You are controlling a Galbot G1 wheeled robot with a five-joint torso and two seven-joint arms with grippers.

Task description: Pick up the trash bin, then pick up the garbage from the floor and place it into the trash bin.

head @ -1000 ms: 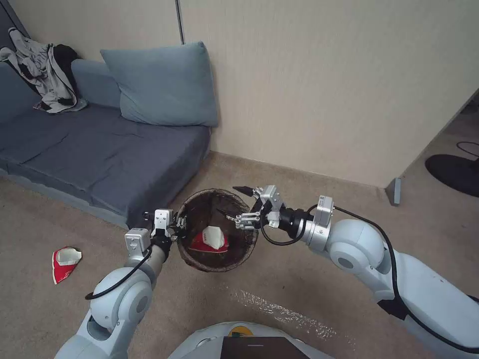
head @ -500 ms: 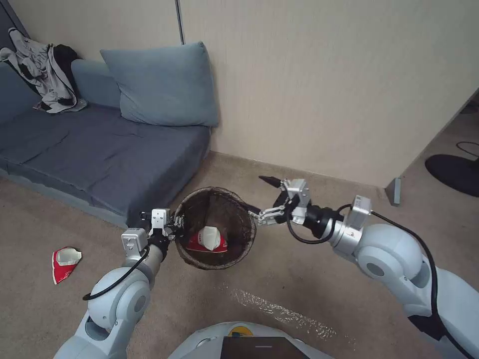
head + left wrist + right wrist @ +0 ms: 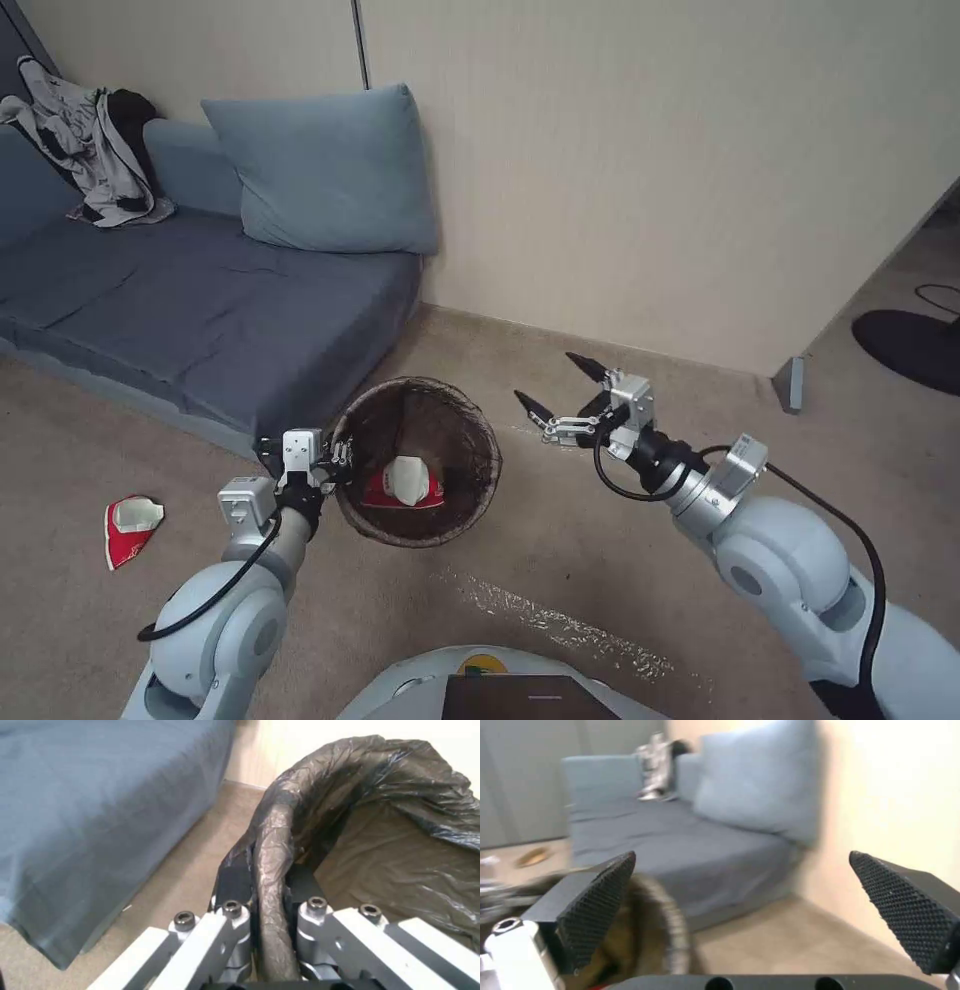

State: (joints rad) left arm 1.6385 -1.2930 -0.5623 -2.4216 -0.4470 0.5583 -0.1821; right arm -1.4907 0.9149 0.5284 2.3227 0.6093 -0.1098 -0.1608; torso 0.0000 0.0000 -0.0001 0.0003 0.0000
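- My two grippers are both up in the lower half of the head view, one bin between them, two crushed cups in sight.
- My left gripper is pinched tight on the bin rim at lower centre; in the left wrist view my black pads clamp either side of the bag-wrapped lip, nearly closed on it.
- The bin is round, lined with a crinkled dark brown bag folded over its edge.
- One cup, red and white, flattened, lies inside the bin at the bottom.
- My right gripper is at centre right, just beside the bin but clear of it, spread wide and holding nothing; its pads are black with a fine diamond knurl.
- The second cup lies on the beige carpet at lower left, well apart from the bin.
- Farther off, upper left: one blue-grey sofa, one cushion, one heap of clothes.
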